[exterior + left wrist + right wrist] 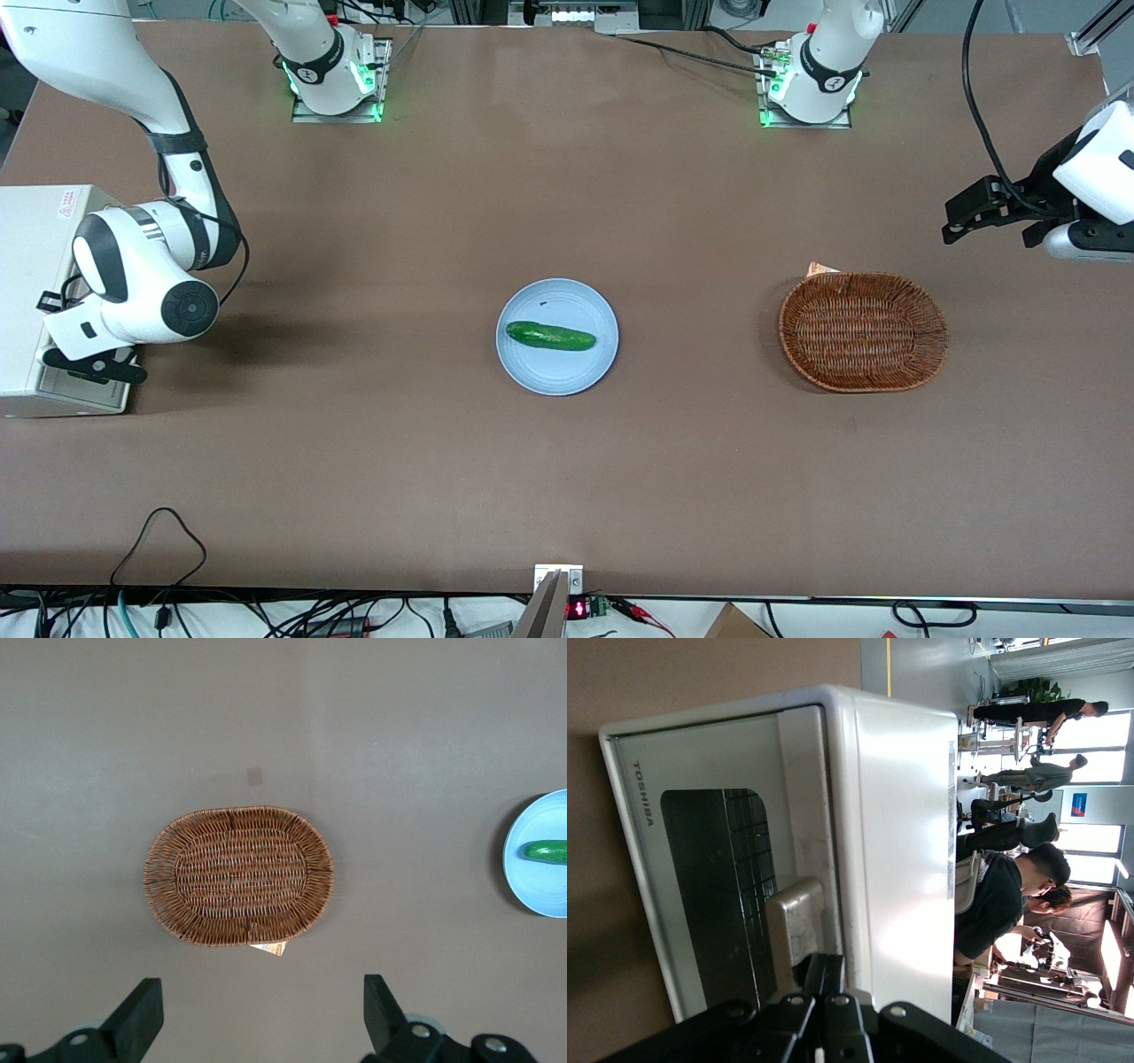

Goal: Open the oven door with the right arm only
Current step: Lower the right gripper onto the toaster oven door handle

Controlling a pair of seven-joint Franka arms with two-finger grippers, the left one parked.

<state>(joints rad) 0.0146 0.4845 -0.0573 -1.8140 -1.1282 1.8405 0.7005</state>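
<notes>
The off-white toaster oven (pixel 31 266) stands at the working arm's end of the table. In the right wrist view its oven door (pixel 700 877), with a dark glass window and a silver bar handle (pixel 796 926), lies flush against the body and looks closed. My right arm's gripper (pixel 826 973) is shut, its two black fingers pressed together with nothing between them. The fingertips sit right beside the handle, by the door's top edge. In the front view the gripper (pixel 93 363) hangs over the oven's end nearer the front camera.
A light blue plate (pixel 556 372) with a green cucumber (pixel 550 336) lies mid-table. A brown wicker basket (pixel 862 330) sits toward the parked arm's end. The oven stands at the table's side edge.
</notes>
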